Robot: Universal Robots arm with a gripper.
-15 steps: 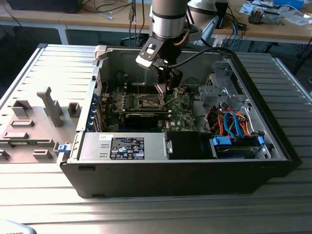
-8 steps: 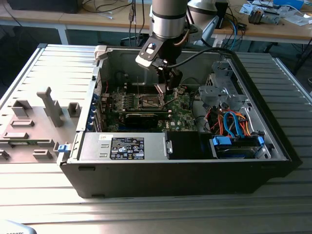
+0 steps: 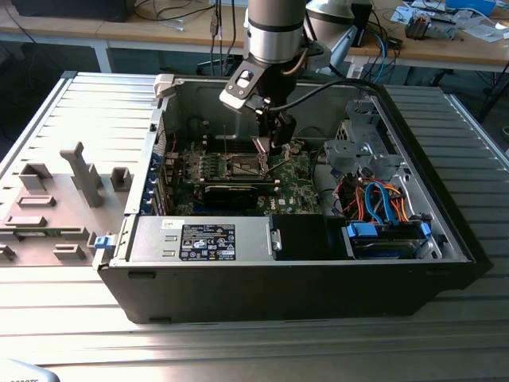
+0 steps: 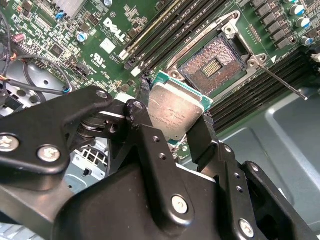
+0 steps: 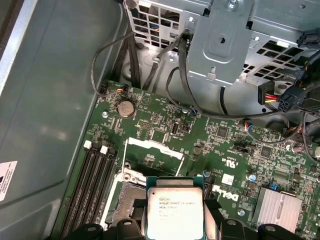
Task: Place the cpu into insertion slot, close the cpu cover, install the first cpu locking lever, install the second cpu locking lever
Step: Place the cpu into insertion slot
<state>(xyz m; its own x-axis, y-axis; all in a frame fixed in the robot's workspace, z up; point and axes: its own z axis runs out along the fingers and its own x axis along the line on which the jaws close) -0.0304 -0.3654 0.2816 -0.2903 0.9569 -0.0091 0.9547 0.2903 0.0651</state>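
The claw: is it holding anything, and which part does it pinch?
The claw holds the cpu, pinched by two opposite edges, near the empty insertion slot.

- arm (image 3: 274, 32): silver-grey cylinder, black joint section
- wrist: pale grey block (image 3: 241, 86), black cable (image 3: 326, 86) looping off
- gripper (image 4: 174, 116): matte black linkages, round silver screws (image 4: 49, 153)
- fingers (image 4: 150, 145): flat black bars

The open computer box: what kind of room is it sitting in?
Probably a robotics lab or workshop: a robot arm reaches into the computer case, its gripper holding the cpu, and wooden workbenches strewn with cables stand behind.
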